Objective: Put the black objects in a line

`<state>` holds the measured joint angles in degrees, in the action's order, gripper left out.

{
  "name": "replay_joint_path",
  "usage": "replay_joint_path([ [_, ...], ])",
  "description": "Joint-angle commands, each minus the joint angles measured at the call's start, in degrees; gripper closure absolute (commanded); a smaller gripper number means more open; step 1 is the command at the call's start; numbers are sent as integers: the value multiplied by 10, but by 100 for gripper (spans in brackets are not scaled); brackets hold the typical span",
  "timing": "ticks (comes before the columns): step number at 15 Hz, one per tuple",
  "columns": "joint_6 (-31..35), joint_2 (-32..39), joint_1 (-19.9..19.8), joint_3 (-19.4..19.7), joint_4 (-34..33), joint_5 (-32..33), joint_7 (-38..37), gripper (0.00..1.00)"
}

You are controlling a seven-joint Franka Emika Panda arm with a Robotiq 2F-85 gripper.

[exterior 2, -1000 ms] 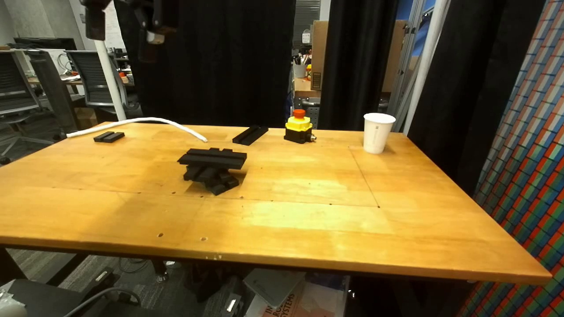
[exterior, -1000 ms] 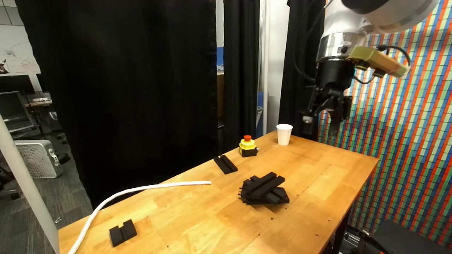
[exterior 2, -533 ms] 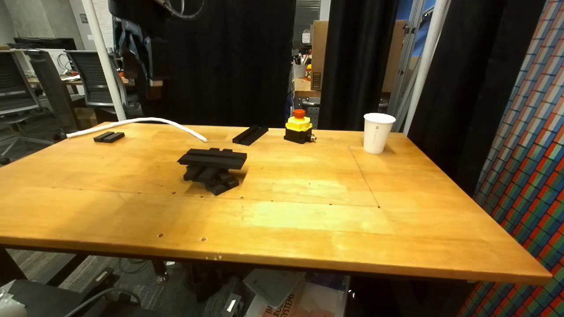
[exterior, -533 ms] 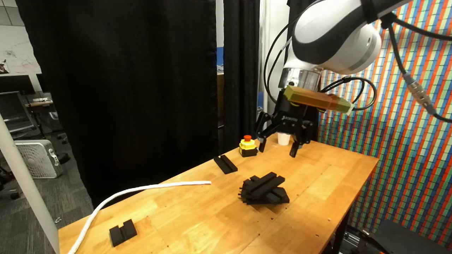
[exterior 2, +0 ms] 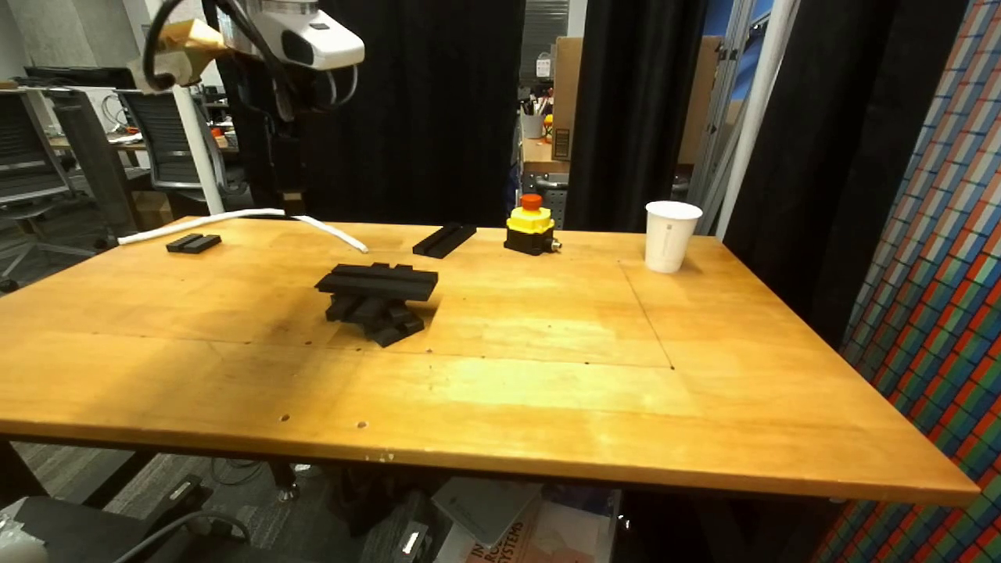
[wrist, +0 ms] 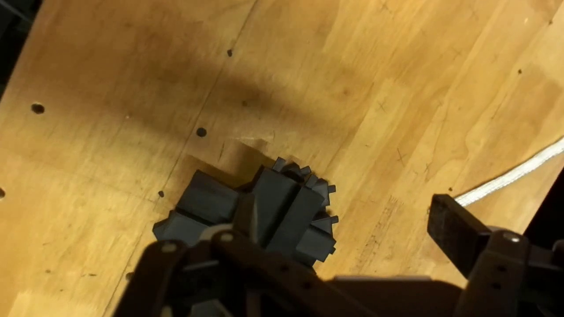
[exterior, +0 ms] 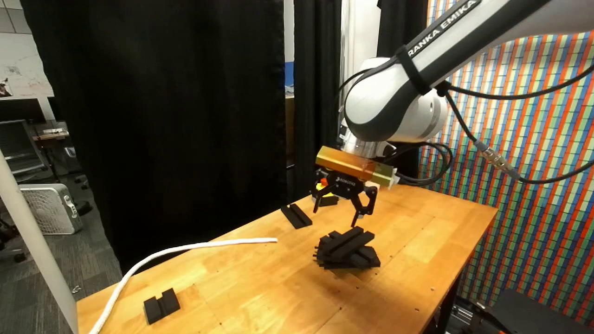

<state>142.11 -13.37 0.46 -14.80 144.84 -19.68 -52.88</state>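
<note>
Several black objects, grooved bars, lie crisscrossed in a pile (exterior: 345,250) on the table, seen in both exterior views (exterior 2: 377,281). A separate black bar (exterior: 296,216) lies flat near the yellow button box, and a shorter-looking black piece (exterior: 161,306) rests beside the white cord. My gripper (exterior: 334,218) hangs above the table near the pile, jaws wide apart and nothing between them. In the wrist view the pile (wrist: 286,207) sits under and around the left finger (wrist: 246,215), which hides part of it. The right finger (wrist: 456,233) is over bare wood.
A yellow box with a red button (exterior 2: 531,225) and a white paper cup (exterior 2: 671,237) stand towards the table's far side. The white cord (exterior: 199,246) curves along the back edge. The wooden table (exterior 2: 547,407) ends at its front edge.
The arm has come in over the table, and the gripper has descended towards the pile in the exterior views, staying open. None of the black objects has moved.
</note>
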Motion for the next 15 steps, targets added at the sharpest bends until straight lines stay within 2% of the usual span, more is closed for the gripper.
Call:
replay_joint_path([
  [1, 52, 76, -2, 0, -35, 56, -147, 0],
  [5, 62, 109, 9, 22, -35, 125, -313, 0],
  [9, 52, 127, 25, 37, -39, 160, -423, 0],
  [13, 48, 144, 38, 48, -42, 202, -463, 0],
  [15, 49, 156, 42, 54, -43, 202, -447, 0],
])
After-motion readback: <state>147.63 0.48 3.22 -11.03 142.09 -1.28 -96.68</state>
